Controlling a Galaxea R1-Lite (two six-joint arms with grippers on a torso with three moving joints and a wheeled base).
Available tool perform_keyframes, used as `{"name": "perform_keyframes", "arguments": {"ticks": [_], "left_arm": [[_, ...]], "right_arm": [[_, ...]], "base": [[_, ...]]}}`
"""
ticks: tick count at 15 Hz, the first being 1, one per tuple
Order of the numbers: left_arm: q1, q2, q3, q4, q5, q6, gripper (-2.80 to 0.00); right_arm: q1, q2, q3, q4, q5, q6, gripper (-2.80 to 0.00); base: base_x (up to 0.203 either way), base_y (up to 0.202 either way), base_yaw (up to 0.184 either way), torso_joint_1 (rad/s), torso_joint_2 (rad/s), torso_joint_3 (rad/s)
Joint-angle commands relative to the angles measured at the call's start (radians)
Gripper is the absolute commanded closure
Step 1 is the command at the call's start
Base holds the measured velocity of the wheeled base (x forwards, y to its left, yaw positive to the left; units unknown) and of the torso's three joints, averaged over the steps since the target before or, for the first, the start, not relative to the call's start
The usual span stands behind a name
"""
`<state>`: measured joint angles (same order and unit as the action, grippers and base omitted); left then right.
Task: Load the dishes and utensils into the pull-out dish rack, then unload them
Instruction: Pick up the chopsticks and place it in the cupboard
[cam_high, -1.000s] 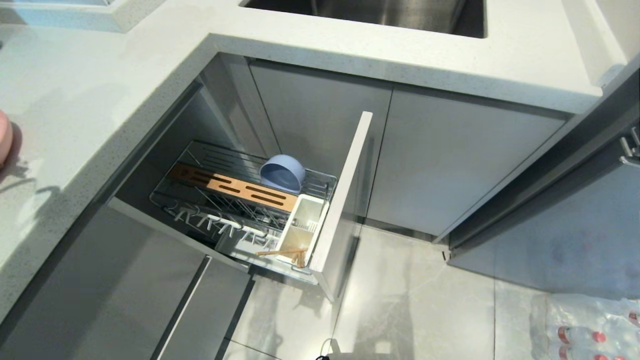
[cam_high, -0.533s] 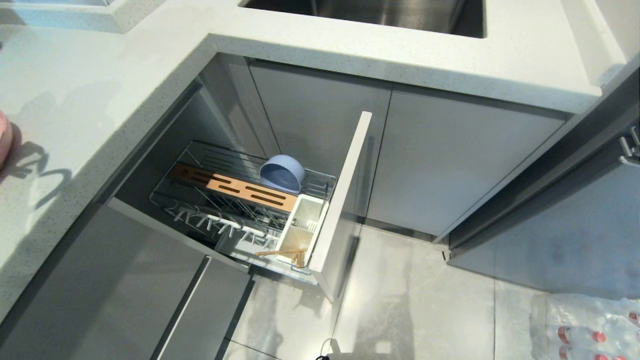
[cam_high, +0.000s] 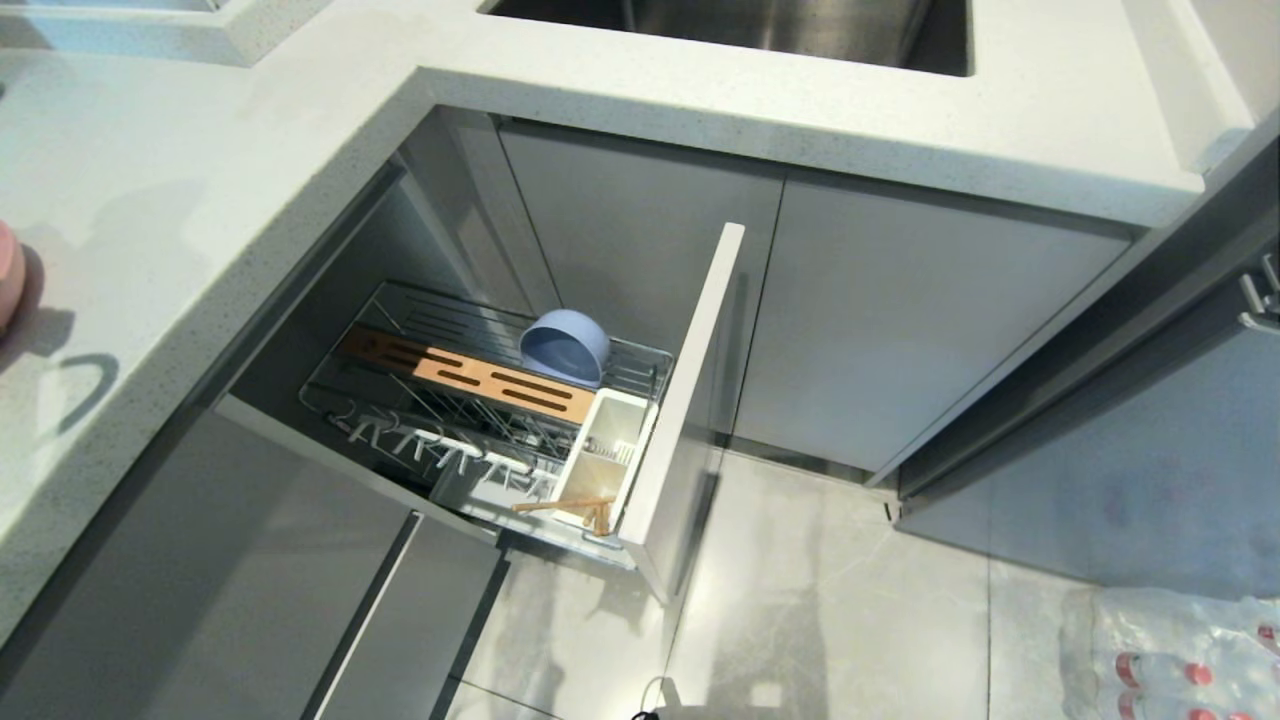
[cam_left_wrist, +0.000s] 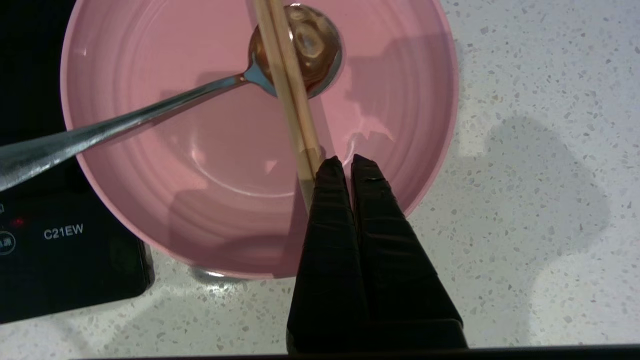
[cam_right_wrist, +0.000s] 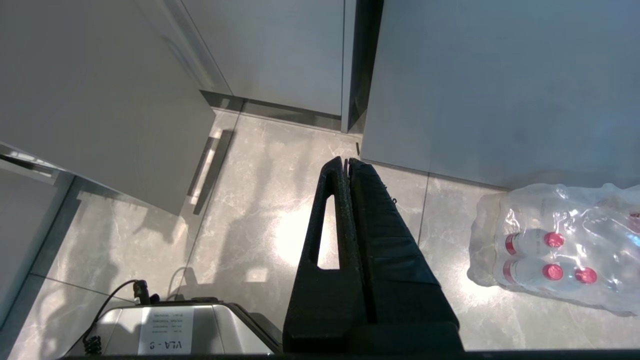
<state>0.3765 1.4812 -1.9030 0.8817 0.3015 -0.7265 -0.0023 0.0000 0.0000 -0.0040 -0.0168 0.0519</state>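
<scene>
The left gripper (cam_left_wrist: 346, 159) hangs over the near rim of the pink plate (cam_left_wrist: 150, 200) on the counter (cam_left_wrist: 525, 150), its fingers pressed together and holding nothing. Just beside its tips lies a pair of chopsticks (cam_left_wrist: 290, 85), which crosses the bowl of the spoon (cam_left_wrist: 150, 110) on the plate. In the pull-out dish rack (cam_high: 480, 400) the blue-grey bowl (cam_high: 565, 345) rests. The right gripper (cam_right_wrist: 346, 161) is shut, above the floor (cam_right_wrist: 250, 200).
</scene>
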Motion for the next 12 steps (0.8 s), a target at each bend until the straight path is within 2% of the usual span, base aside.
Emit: {"name": "perform_keyframes", "arguments": {"ticks": [1,2,9,10,12], "left_arm": [[0.052,-0.015,0.010,0.005,-0.053,-0.009,0.00],[0.076,-0.027,0.014,0.005,-0.095,-0.013,0.00],[0.144,-0.009,0.045,-0.001,-0.139,-0.013,0.00],[0.147,-0.007,0.050,-0.003,-0.142,-0.013,-2.80],[0.147,-0.006,0.050,-0.003,-0.158,-0.013,-2.80]], "right_arm": [[0.000,0.000,0.000,-0.001,0.000,0.000,0.00],[0.001,0.000,0.000,0.000,0.000,0.000,0.00],[0.000,0.001,0.000,-0.001,0.000,0.000,0.00],[-0.001,0.000,0.000,-0.001,0.000,0.000,0.00],[0.000,0.000,0.000,-0.001,0.000,0.000,0.00]], "base": [[0.000,0.000,0.000,0.000,0.00,0.000],[0.000,0.000,0.000,0.000,0.00,0.000],[0.000,0.000,0.000,0.000,0.00,0.000],[0.000,0.000,0.000,0.000,0.00,0.000],[0.000,0.000,0.000,0.000,0.00,0.000]]}}
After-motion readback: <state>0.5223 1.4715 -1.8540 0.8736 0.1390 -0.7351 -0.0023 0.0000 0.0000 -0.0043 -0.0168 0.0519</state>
